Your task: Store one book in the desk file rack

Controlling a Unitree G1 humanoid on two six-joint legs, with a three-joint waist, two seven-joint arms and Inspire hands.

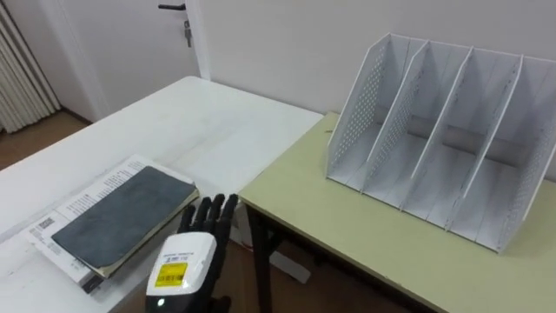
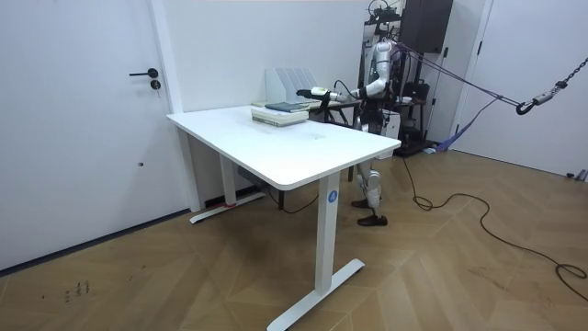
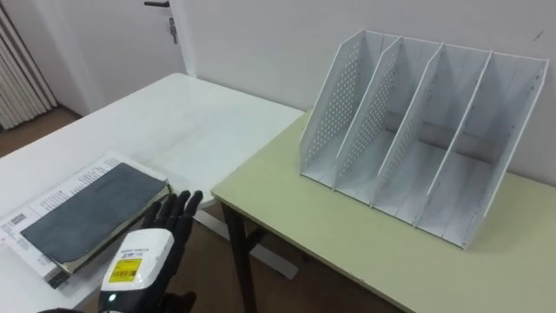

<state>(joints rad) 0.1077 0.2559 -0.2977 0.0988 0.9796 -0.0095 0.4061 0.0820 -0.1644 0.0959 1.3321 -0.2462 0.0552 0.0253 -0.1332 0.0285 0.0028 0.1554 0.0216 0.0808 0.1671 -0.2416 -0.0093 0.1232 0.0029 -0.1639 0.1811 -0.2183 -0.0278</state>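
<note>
Colleague: Where do you have the book right now?

Operator: I see the dark grey book (image 1: 122, 216) lying flat on the white desk (image 1: 217, 113), on my robot's left side. It sits on top of a white printed booklet (image 1: 45, 233), whose edges stick out past it on the far side and at the left end.

Colleague: And the hand?

Operator: The left hand (image 1: 184, 261) shows at the bottom of the eye views, its back turned up towards the camera. Its dark fingers (image 1: 215, 211) are straight and slightly spread, pointing away from me, and they hold nothing. The fingertips are just beside the book's near right corner; I cannot tell whether they touch it.

Colleague: How about the rack?

Operator: The white file rack (image 1: 358, 109) stands upright on the pale green desk (image 1: 347, 239) to the right, well apart from the book. Its side wall is perforated, and dividers split it into four open compartments facing me. The green desk stands close beside the white one with a narrow gap between them, and the hand hangs by that gap.

Colleague: Where is the robot standing?

Operator: In the room view I see it upright at the far end of the white desk, on the room view's right, with one arm stretched towards the room view's left over the stack. A door (image 2: 73, 119) is in the wall on the room view's left
</note>
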